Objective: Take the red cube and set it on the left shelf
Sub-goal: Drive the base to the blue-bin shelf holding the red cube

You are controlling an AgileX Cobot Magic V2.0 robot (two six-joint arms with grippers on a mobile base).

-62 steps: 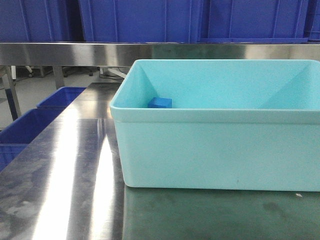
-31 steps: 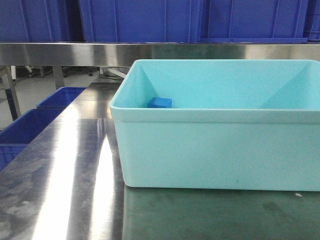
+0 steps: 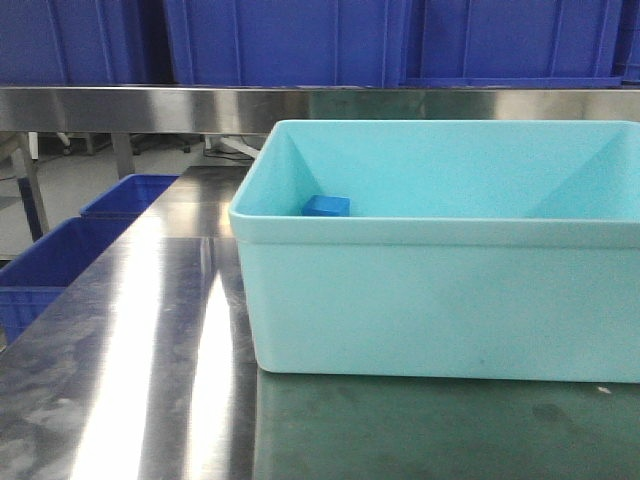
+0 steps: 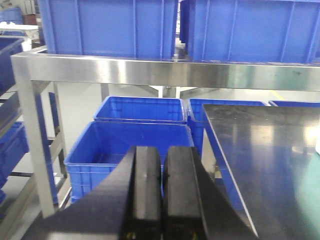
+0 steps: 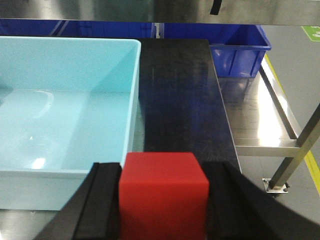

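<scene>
The red cube (image 5: 162,195) sits clamped between the black fingers of my right gripper (image 5: 163,171), which is shut on it just off the near right corner of the pale cyan tub (image 5: 50,180). My left gripper (image 4: 162,150) is shut with nothing in it, pointing at the left shelf (image 4: 150,72). The shelf's steel front bar (image 3: 150,105) carries large dark blue crates (image 3: 280,40). Neither gripper nor the cube appears in the front view.
The cyan tub (image 3: 440,300) stands on the steel tabletop (image 3: 130,380); a small blue block (image 3: 326,206) lies inside it. Open blue crates (image 4: 130,145) sit low to the left of the table. A steel side rack (image 5: 260,120) is on the right.
The whole scene has slid slightly to the right in the front view. The blue block and the tub keep their places relative to each other.
</scene>
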